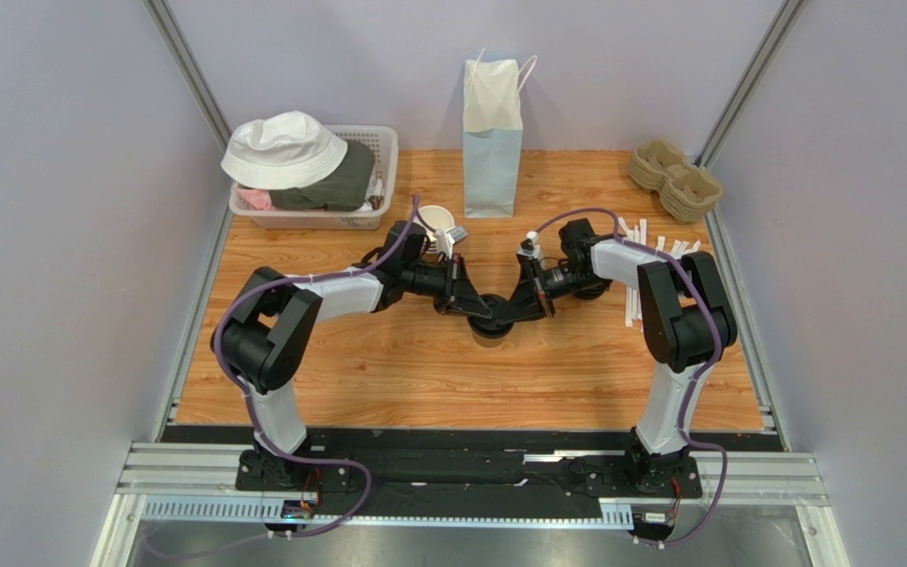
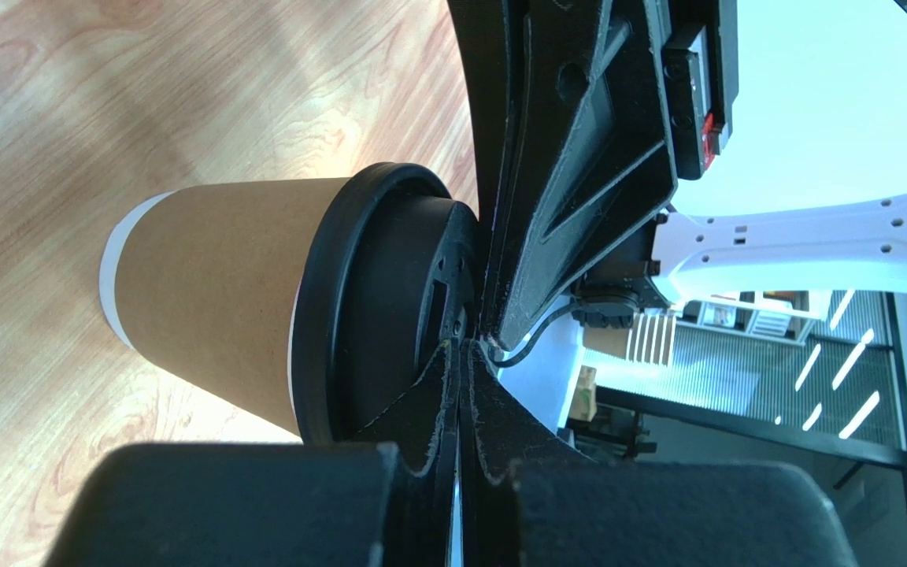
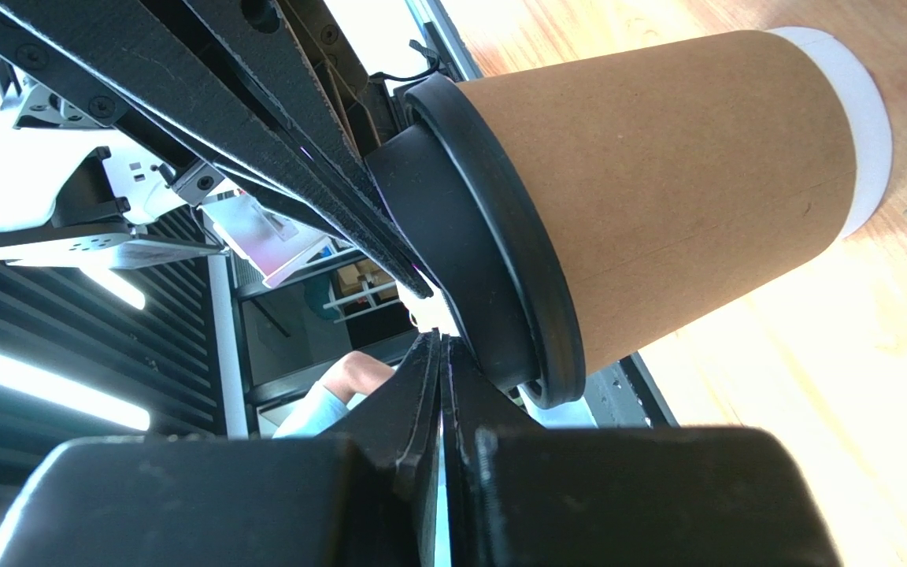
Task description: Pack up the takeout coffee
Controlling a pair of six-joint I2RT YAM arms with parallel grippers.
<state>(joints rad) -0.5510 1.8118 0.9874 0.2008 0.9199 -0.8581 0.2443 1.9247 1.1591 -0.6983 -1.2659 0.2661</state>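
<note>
2 grippers, left [image 2: 462, 354] and right [image 3: 438, 349], each with fingers pressed together, meet above 1 takeout coffee [image 2: 222, 301] at mid-table [image 1: 364, 378], tips at its black lid [image 2: 399, 307]. Beyond stand 1 lidless cup [image 1: 437, 219], 1 paper bag [image 1: 493, 142] and 1 basket [image 1: 385, 142].

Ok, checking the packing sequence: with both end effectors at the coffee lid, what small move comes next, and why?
Probably raise the right end effector off the lid so it can open. Both it and the left end effector are shut against the lid, apparently gripping nothing, while the takeout coffee stands on the table, short of the paper bag.
</note>
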